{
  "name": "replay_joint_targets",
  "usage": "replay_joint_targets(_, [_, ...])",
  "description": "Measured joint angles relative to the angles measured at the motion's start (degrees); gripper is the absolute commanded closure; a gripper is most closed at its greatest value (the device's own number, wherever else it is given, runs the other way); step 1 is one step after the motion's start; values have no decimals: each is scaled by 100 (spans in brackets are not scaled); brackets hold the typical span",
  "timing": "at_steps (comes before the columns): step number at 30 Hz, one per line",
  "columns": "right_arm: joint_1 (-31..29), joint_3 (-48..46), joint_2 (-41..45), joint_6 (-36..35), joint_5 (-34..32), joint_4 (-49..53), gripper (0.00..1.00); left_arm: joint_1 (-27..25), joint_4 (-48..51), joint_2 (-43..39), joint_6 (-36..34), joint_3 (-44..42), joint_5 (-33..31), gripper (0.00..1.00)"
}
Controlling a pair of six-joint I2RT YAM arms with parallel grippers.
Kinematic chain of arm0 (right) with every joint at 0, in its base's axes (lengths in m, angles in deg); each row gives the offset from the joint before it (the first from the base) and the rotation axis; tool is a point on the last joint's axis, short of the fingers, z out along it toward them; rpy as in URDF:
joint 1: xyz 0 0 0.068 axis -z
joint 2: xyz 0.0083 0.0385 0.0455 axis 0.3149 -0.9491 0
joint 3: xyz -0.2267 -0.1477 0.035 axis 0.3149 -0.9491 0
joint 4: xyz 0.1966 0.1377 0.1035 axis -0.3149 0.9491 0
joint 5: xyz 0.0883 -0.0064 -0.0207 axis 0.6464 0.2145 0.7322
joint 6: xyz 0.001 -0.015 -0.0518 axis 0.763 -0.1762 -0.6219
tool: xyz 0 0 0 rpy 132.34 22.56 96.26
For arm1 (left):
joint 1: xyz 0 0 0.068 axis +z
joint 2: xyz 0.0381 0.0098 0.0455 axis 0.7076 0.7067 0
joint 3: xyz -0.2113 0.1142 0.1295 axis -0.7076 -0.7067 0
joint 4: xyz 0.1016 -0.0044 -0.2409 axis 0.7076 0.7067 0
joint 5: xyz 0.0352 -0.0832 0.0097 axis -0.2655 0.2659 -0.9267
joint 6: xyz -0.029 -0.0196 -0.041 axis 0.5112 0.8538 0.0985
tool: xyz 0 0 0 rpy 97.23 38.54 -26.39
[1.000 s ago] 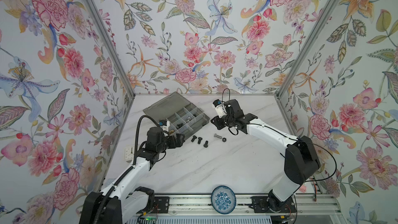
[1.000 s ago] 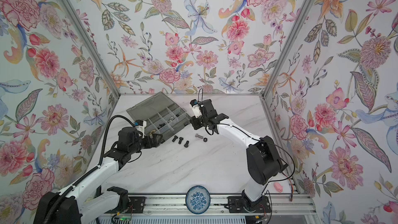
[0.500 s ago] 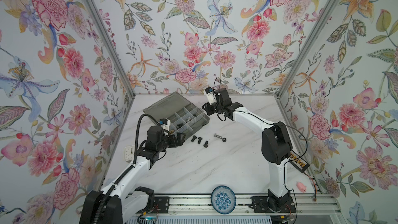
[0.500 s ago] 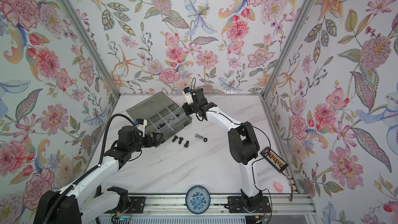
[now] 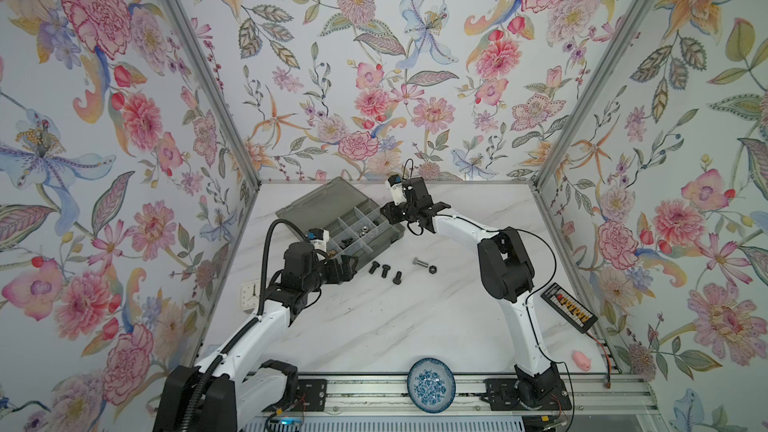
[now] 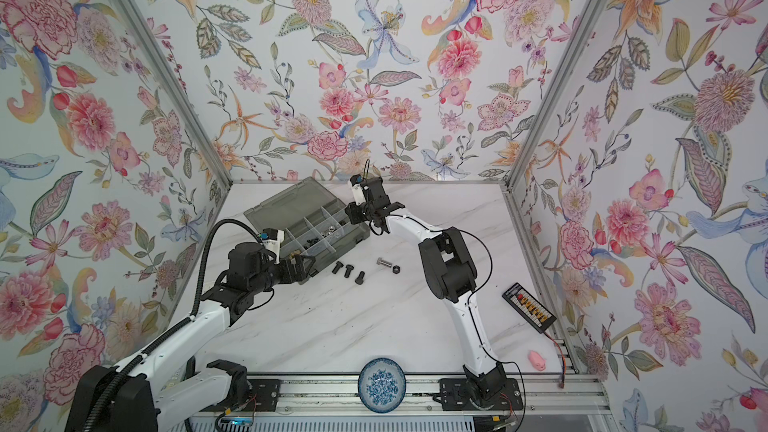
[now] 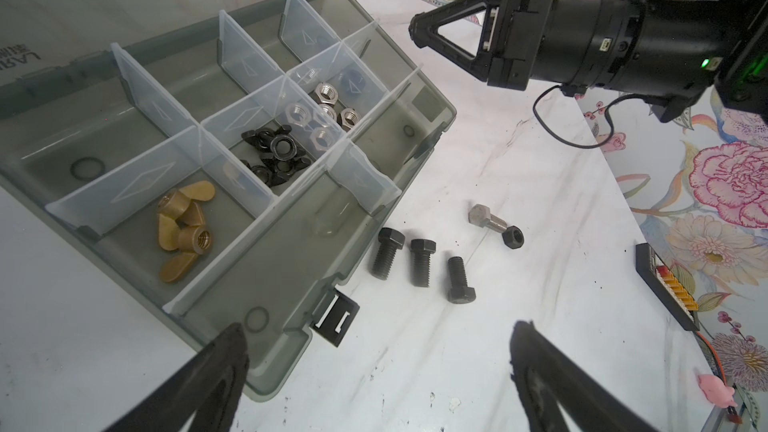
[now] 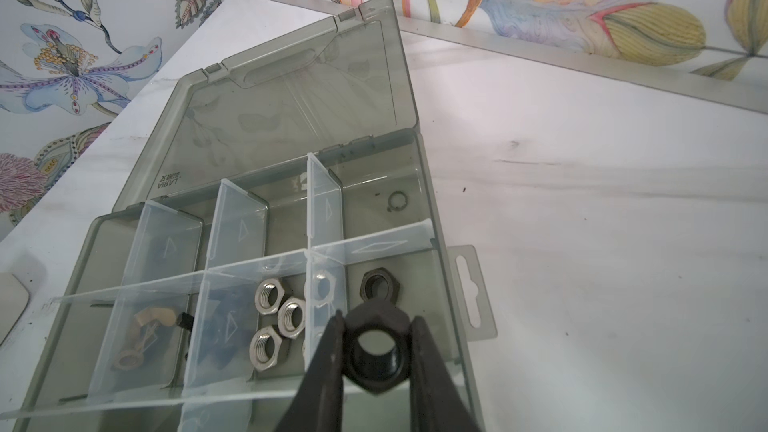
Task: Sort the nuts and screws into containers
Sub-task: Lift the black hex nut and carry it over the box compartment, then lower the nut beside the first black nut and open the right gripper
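Observation:
The grey organizer box (image 5: 353,238) lies open at the back left, its containers split by clear dividers. My right gripper (image 8: 376,326) is shut on a black hex nut (image 8: 376,353) and hangs over the box's end compartment, where another black hex nut (image 8: 379,284) lies. Silver nuts (image 8: 278,317), black wing nuts (image 7: 276,155) and brass wing nuts (image 7: 183,230) fill other compartments. On the table in front of the box lie three black screws (image 7: 422,257), a silver screw (image 7: 486,220) and a black nut (image 7: 513,238). My left gripper (image 7: 378,328) stands open and empty by the box's near corner.
The box's lid (image 5: 324,201) lies flat toward the back wall. A blue-and-white dish (image 5: 431,384) sits at the front edge. A black connector strip (image 5: 569,312) and a pink toy (image 5: 582,360) lie at the right. A small white clock (image 5: 250,295) is at the left edge.
My right arm has swung back and left from above the loose screws to over the box's end, still gripping the black nut. The left arm has stayed put.

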Motion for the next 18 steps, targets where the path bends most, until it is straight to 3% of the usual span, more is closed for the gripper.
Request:
replay_joint_targets(8, [-76, 136, -101, 199, 37, -50, 69, 0, 0, 0, 0, 0, 0, 1])
replay_joint_targets(18, [-85, 186, -315, 269, 37, -76, 68, 0, 0, 33, 0, 0, 0, 1])
